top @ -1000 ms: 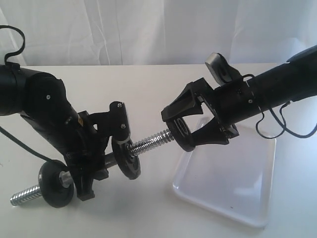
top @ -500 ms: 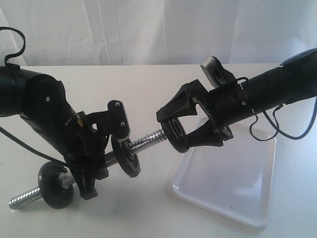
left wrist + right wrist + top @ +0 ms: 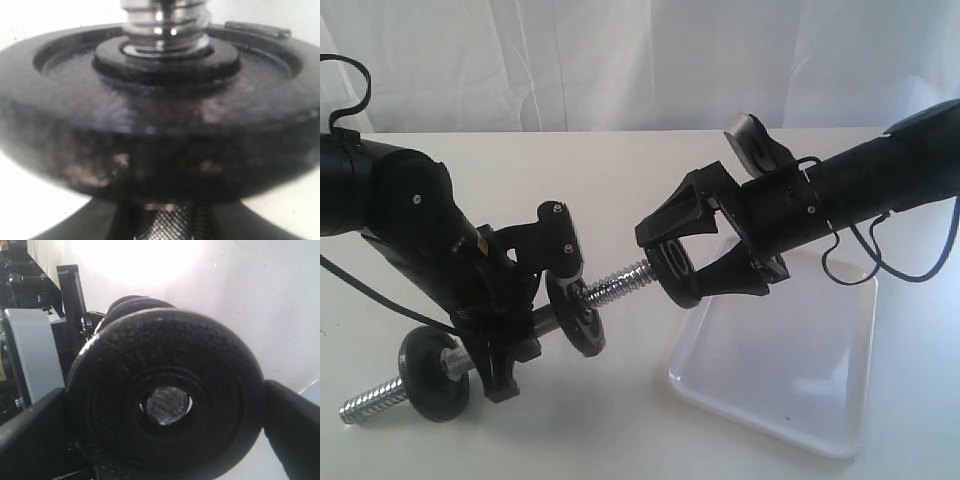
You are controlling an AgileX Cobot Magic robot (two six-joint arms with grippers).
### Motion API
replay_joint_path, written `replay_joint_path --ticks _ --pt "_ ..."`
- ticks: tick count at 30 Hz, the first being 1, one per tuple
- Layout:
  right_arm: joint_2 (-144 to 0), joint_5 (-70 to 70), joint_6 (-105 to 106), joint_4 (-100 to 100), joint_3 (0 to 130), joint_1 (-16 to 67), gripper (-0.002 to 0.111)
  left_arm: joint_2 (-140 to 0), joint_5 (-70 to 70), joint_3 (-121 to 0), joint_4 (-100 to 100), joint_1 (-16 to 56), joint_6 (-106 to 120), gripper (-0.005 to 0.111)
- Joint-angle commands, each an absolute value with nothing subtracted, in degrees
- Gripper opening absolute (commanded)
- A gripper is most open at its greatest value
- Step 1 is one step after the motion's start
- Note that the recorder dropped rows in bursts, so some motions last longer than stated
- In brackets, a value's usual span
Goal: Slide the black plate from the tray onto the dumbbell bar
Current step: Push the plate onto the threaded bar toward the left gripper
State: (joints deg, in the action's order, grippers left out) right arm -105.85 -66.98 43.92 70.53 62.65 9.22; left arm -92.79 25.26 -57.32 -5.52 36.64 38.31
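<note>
My right gripper (image 3: 682,268) is shut on the black plate (image 3: 678,270) and holds it upright at the threaded right end of the dumbbell bar (image 3: 615,285). In the right wrist view the bar's end face (image 3: 167,405) shows inside the black plate's (image 3: 165,400) central hole. My left gripper (image 3: 515,315) is shut on the bar's knurled middle (image 3: 167,225). A second black disc (image 3: 573,314) sits on the bar beside the left fingers and fills the left wrist view (image 3: 160,115). A third disc (image 3: 432,372) sits near the bar's lower left end. The white tray (image 3: 790,375) lies below the right gripper, with no disc in it.
The bar slants down to the left, its threaded tip (image 3: 365,400) near the white tabletop (image 3: 610,190). A white curtain (image 3: 640,60) hangs behind the table. Cables (image 3: 895,265) loop under the right arm above the tray's far side.
Over the last second the right gripper has carried the plate only slightly left along the bar's threaded end. The left arm and bar have barely moved.
</note>
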Motion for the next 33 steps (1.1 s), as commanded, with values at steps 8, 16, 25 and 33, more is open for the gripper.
replay_joint_path --ticks 8,16,25,33 --pt "-106.4 -70.0 44.8 73.8 62.6 10.1 0.0 -89.3 21.3 -59.3 -8.4 36.7 37.9 0.0" --pt "-106.4 -70.0 44.8 73.8 62.6 12.1 0.0 -89.3 21.3 -59.3 -8.7 36.7 37.9 0.0" --pt "-106.5 -70.0 46.5 74.7 62.6 13.3 0.0 -89.3 21.1 -59.3 -8.9 36.7 37.9 0.0" --pt "-106.5 -70.0 48.2 76.3 62.6 14.2 0.0 -87.4 20.7 -59.3 -10.1 36.7 38.4 0.0"
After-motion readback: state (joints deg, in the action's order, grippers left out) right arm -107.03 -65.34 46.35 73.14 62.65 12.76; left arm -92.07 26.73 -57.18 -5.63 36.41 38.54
